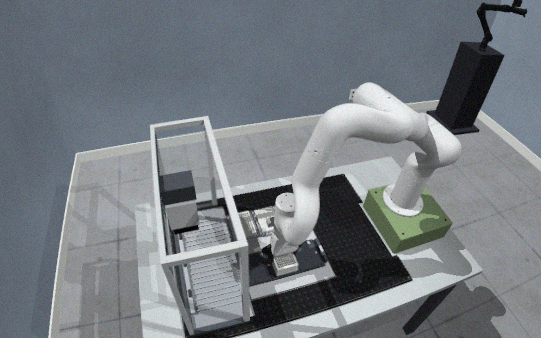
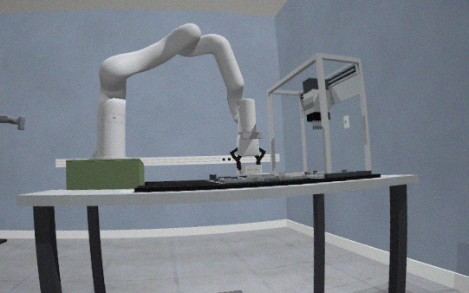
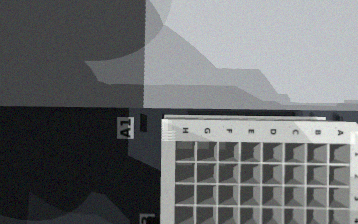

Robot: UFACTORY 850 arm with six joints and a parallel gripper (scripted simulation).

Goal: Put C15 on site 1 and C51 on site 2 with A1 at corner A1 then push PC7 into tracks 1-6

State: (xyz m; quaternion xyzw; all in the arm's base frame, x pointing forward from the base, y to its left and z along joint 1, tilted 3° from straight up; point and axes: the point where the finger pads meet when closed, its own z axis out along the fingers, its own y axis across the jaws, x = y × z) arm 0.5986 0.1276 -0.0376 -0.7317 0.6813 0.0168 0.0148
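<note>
In the top view the white arm (image 1: 350, 130) reached from its green base block (image 1: 432, 225) at the right of centre down to the black mat (image 1: 370, 260), with its wrist over the apron beside the white instrument frame (image 1: 205, 247). The gripper (image 2: 248, 166) stood low over the mat in the exterior view, its black fingers (image 2: 235, 159) spread wide and clamped on a plate; the fingers themselves did not show in the wrist view. The held plate, C51 (image 3: 262, 170), filled the lower right of the wrist view: a pale block with large, deep square wells, columns lettered H to A from left to right along its upper edge and row numbers running down its right edge, so its well A1 lay at the upper right corner, which was cut off at an angle. A white A1 label (image 3: 125, 127) on the dark carrier PC7 (image 3: 55, 165) stood just beside the plate's upper left corner, on the opposite side from the plate's own A1 well. In the top view the same plate (image 1: 285, 263) showed as a small pale block below the wrist, on the dark carrier near the frame's lower right post. Whether the plate rested on the site or was just above it could not be told
</note>
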